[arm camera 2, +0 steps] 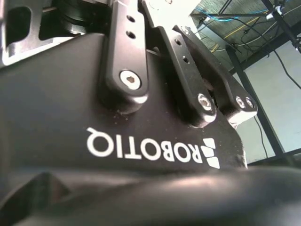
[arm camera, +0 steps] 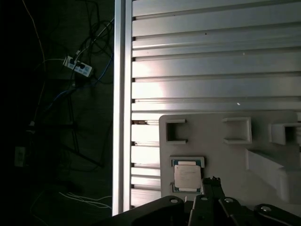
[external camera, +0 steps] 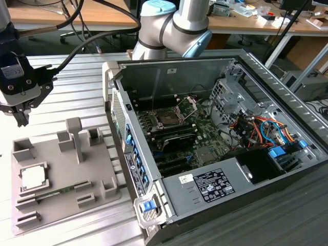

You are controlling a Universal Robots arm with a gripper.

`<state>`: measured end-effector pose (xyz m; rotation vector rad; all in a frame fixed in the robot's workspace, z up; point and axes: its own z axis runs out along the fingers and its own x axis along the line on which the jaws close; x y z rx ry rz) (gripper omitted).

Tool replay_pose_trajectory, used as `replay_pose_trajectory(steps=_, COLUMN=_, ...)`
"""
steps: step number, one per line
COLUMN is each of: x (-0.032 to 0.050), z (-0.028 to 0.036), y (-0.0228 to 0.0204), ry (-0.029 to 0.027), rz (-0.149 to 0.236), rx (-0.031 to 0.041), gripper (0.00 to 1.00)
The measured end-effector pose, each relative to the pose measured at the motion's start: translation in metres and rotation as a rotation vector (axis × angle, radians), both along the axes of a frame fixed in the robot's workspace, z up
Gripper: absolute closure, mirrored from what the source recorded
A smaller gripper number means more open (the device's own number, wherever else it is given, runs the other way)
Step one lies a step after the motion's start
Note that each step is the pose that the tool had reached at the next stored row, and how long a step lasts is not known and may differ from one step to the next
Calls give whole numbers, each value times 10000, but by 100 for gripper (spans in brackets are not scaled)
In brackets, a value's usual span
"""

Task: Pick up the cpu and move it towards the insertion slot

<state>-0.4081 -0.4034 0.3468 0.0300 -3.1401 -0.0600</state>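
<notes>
Silver-topped and flat, the cpu (external camera: 33,177) lies seated in a square recess of the grey fixture plate (external camera: 56,165). The plate rests on the slatted aluminium surface (external camera: 77,97) at the exterior view's left. The pincer (external camera: 18,119) hangs pointing down over the plate's far edge, above the cpu and apart from it. It is closed. In the first wrist view the cpu (arm camera: 187,176) sits in its recess just beside the dark pincer (arm camera: 211,184). The insertion slot (external camera: 167,117) is on the motherboard inside the open computer case (external camera: 154,77), to the exterior view's right of the plate. It is well apart from both cpu and pincer.
</notes>
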Motion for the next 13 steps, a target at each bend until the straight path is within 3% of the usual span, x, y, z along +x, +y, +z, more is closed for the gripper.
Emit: replay_pose_trajectory(steps=13, x=-27, z=-4, y=-3, ry=0, rz=0, rx=0, gripper=89)
